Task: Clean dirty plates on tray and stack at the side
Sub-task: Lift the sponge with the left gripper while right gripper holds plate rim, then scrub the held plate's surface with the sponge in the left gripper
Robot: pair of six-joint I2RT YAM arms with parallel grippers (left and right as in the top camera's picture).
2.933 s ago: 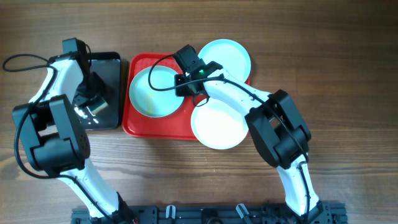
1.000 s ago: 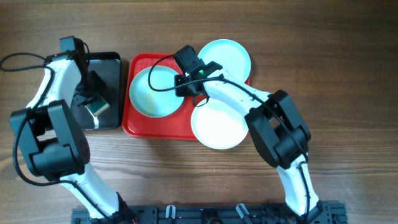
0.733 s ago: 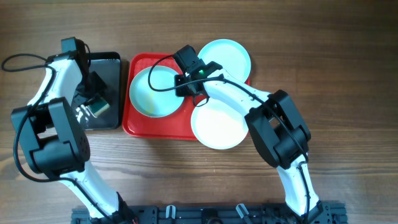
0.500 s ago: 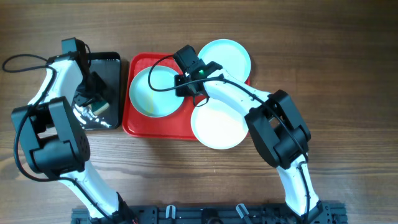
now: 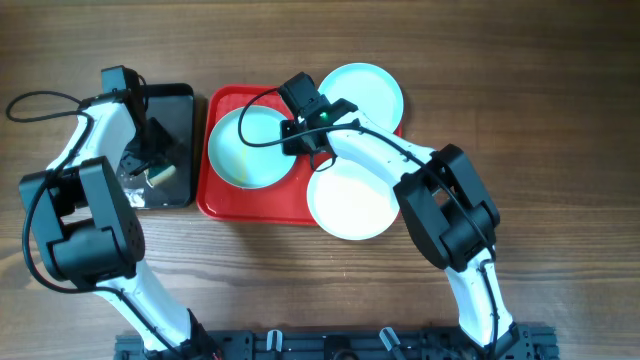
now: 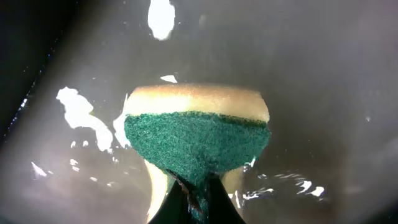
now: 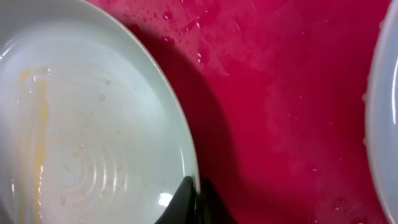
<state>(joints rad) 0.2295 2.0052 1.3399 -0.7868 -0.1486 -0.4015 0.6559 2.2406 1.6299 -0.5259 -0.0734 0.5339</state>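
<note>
Seen from overhead, the right arm (image 5: pixel 380 155) lies across the red tray (image 5: pixel 250 205) and hides the right rim of the stained plate (image 5: pixel 245 150). The tray's right end is buried under the far plate (image 5: pixel 365 90) and the near plate (image 5: pixel 350 205). Left of the tray, the sponge (image 6: pixel 196 143) can be made out from above. Its lower end is cut off in the left wrist view. There the picture's bottom edge leaves only the tips of the left gripper (image 6: pixel 198 199), and the same goes for the right gripper (image 7: pixel 194 200).

Yellow-streaked pale plate (image 7: pixel 81 118), red tray (image 5: pixel 250 207), green-and-tan sponge (image 6: pixel 196 138), black tray (image 5: pixel 178 104)
</note>
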